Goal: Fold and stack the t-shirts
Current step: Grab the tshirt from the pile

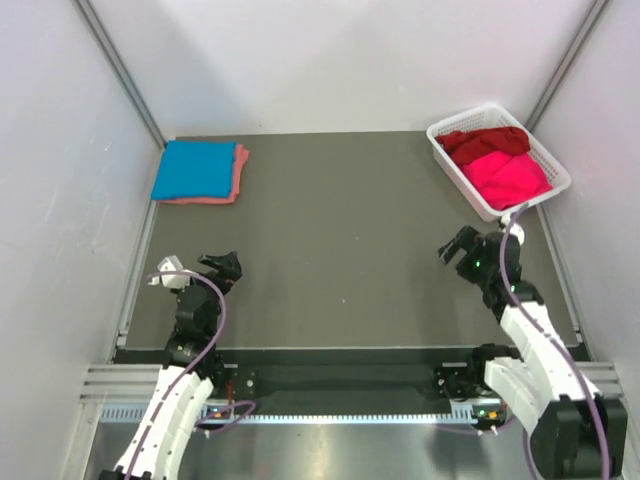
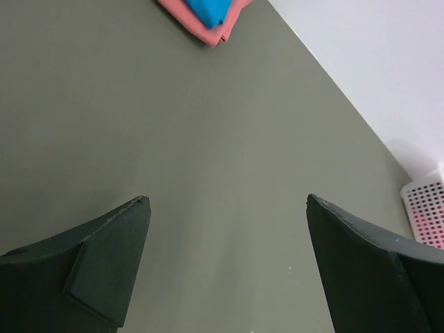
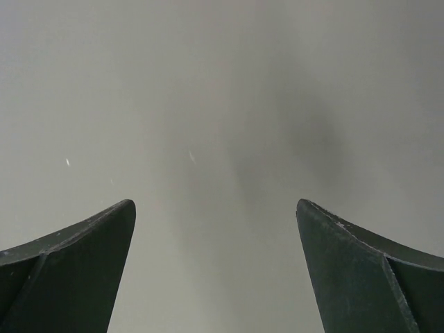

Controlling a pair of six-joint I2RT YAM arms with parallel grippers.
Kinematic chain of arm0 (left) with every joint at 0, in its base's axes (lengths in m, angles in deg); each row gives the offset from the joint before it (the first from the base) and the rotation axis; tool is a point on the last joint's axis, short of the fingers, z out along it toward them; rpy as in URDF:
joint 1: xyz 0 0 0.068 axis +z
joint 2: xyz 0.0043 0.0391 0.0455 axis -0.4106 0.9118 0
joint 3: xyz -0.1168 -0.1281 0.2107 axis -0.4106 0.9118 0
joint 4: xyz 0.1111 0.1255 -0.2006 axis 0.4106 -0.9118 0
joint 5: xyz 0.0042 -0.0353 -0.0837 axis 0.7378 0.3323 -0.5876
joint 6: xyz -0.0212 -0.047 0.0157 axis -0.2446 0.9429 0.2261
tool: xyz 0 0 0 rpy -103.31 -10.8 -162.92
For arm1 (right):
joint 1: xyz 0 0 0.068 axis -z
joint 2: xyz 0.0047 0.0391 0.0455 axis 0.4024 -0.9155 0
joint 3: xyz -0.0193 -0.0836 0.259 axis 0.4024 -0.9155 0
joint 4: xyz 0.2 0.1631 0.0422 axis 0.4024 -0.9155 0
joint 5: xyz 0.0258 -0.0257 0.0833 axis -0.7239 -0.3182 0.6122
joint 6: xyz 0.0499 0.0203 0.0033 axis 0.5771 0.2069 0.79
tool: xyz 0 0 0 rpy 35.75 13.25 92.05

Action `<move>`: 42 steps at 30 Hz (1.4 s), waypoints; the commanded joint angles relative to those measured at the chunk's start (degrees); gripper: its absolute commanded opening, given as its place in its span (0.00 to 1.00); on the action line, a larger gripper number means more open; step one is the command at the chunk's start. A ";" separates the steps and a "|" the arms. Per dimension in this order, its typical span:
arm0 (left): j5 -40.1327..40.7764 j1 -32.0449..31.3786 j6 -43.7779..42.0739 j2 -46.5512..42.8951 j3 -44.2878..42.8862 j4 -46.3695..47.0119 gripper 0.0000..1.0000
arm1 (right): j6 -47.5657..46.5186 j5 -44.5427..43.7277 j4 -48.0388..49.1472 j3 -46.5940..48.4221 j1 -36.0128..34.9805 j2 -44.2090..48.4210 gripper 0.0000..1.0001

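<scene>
A folded bright blue t-shirt (image 1: 193, 168) lies on a folded salmon pink t-shirt (image 1: 238, 172) at the table's far left; the left wrist view catches their corner, blue (image 2: 207, 10) over salmon pink (image 2: 216, 35). A crumpled dark red t-shirt (image 1: 487, 140) and a hot pink t-shirt (image 1: 508, 178) sit in the white basket (image 1: 452, 168) at the far right. My left gripper (image 1: 222, 267) hangs open over bare table near the front left, nothing between its fingers (image 2: 104, 257). On the right, in front of the basket, my right gripper (image 1: 458, 246) is open and empty too.
The grey table top (image 1: 340, 230) is walled by pale panels on three sides. A corner of the white basket (image 2: 424, 208) shows at the right edge of the left wrist view. The right wrist view shows only bare table (image 3: 222, 104) between its fingers (image 3: 361, 270).
</scene>
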 commanded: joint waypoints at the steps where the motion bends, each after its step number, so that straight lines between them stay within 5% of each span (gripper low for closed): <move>1: -0.46 -0.10 -4.98 3.75 -4.46 5.95 0.98 | -10.45 -4.85 -2.70 13.40 0.15 -7.08 1.00; 6: -3.88 -0.10 -10.61 10.52 -8.60 9.31 0.98 | -10.12 0.32 -5.17 31.95 2.17 -25.62 1.00; 9: -3.90 -0.10 -9.74 13.68 -10.79 9.05 0.98 | -13.82 15.26 -2.28 40.13 6.56 -35.21 1.00; 17: -6.26 -0.10 -14.91 17.91 -11.85 14.14 0.98 | -10.56 8.59 1.96 61.90 12.36 -52.95 1.00; 28: -4.16 -0.10 -15.98 21.34 -15.81 11.68 0.98 | -13.64 -3.61 3.64 76.26 17.72 -66.24 1.00; 38: -0.73 -0.10 -14.13 23.61 -19.67 5.53 0.98 | -15.92 -7.92 -1.65 93.58 19.22 -81.18 0.89; 42: 0.23 -0.10 -12.03 25.03 -21.69 3.60 0.99 | -14.79 -6.17 -0.77 96.13 19.40 -84.88 0.63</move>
